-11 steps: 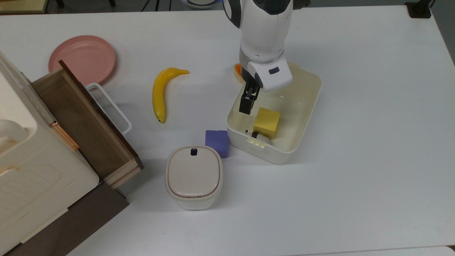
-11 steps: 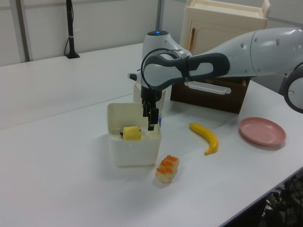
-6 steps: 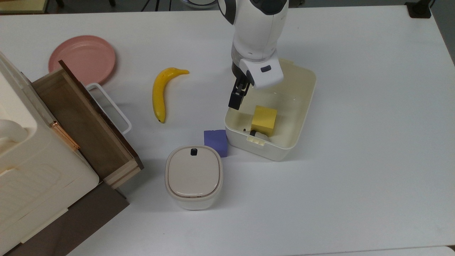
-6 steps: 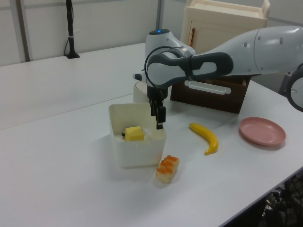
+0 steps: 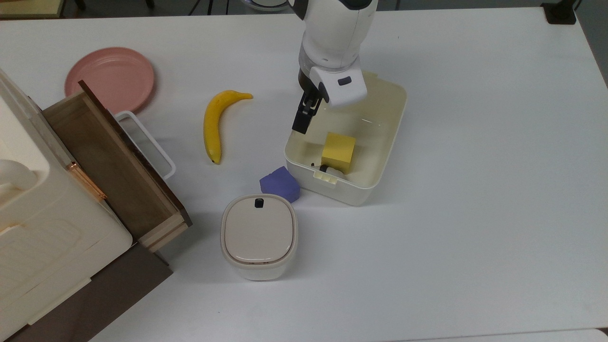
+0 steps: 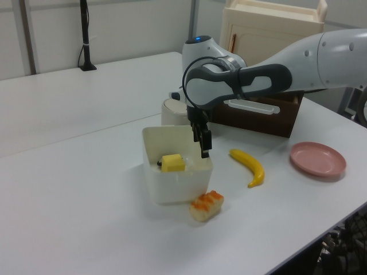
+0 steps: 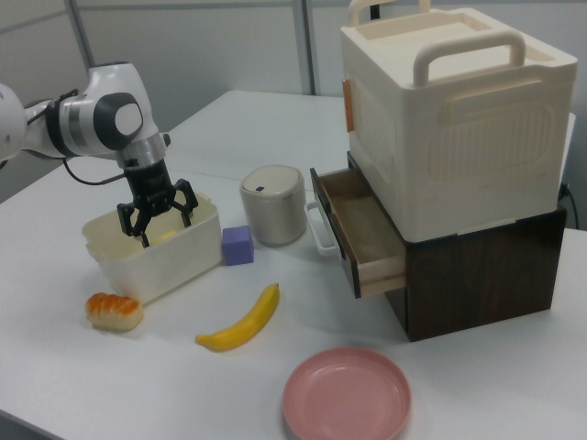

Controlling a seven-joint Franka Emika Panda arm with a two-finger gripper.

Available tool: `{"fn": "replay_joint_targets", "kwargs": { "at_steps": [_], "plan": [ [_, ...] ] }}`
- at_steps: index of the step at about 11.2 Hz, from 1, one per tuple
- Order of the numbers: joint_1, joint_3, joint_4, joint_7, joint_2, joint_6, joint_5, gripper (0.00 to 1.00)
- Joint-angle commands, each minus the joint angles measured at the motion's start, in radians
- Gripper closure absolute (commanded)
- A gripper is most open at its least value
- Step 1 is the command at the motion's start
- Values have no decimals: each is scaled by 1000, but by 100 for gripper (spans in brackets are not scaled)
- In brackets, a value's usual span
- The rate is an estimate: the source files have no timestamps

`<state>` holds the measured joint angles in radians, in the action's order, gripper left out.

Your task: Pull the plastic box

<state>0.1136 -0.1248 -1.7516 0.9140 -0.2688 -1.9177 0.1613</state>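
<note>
Now the plastic box has slid toward the banana

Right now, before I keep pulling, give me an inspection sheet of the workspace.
Surface: white table, flat.
Job's things: plastic box, lidless, upright; yellow block inside.
Clutter: purple block against the box's corner; lidded bin beside it; banana; pink plate; orange-topped bread piece touching the box; cabinet with open wooden drawer.
Grippers: gripper open, fingers both inside the box, along its wall.
Cables: nothing seen on the table.
Surroundings: black stand on a neighbouring table.
</note>
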Motion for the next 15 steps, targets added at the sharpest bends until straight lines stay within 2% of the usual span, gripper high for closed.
{"fn": "replay_joint_targets", "kwargs": {
  "at_steps": [1, 6, 8, 12, 15],
  "plan": [
    [-6, 11, -60, -12, 45, 6, 27, 0],
    [-6, 33, -66, -11, 66, 39, 49, 0],
    [-8, 39, -103, 8, 103, 39, 55, 0],
    [-6, 50, -106, 25, 102, 39, 55, 0],
    [-6, 48, -92, -30, 102, 49, 41, 0]
  ]
}}
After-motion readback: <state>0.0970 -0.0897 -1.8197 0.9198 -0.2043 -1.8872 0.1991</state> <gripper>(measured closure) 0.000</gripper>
